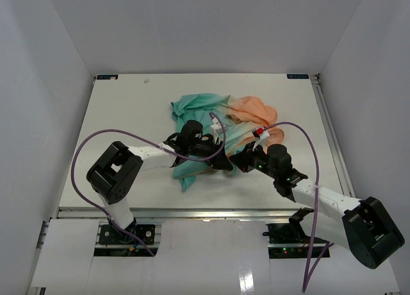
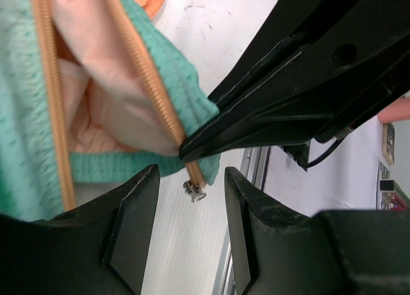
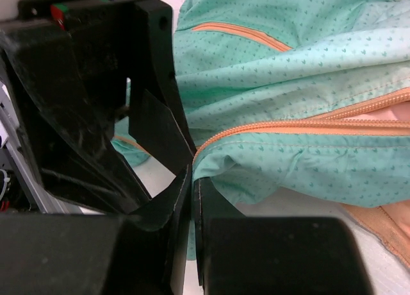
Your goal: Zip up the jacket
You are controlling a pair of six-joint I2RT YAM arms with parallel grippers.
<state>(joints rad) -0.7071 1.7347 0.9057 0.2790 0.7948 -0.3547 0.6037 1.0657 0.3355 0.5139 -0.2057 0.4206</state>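
The jacket (image 1: 200, 106) lies crumpled mid-table, its teal hem toward the arms and its peach top (image 1: 256, 109) at the right. My right gripper (image 1: 239, 161) is shut on the teal hem corner at the bottom end of the orange zipper (image 3: 288, 126). The right wrist view shows its jaws (image 3: 193, 174) pressed together on the cloth. My left gripper (image 1: 223, 159) is open right beside it. In the left wrist view a small metal zipper piece (image 2: 195, 190) hangs from the zipper tape (image 2: 150, 83) between my left fingertips (image 2: 191, 177), touching neither.
The white table (image 1: 128, 115) is bounded by white walls on three sides. A metal rail (image 1: 192, 211) runs along its near edge. Purple cables (image 1: 96, 141) loop over both arms. The two grippers are almost touching.
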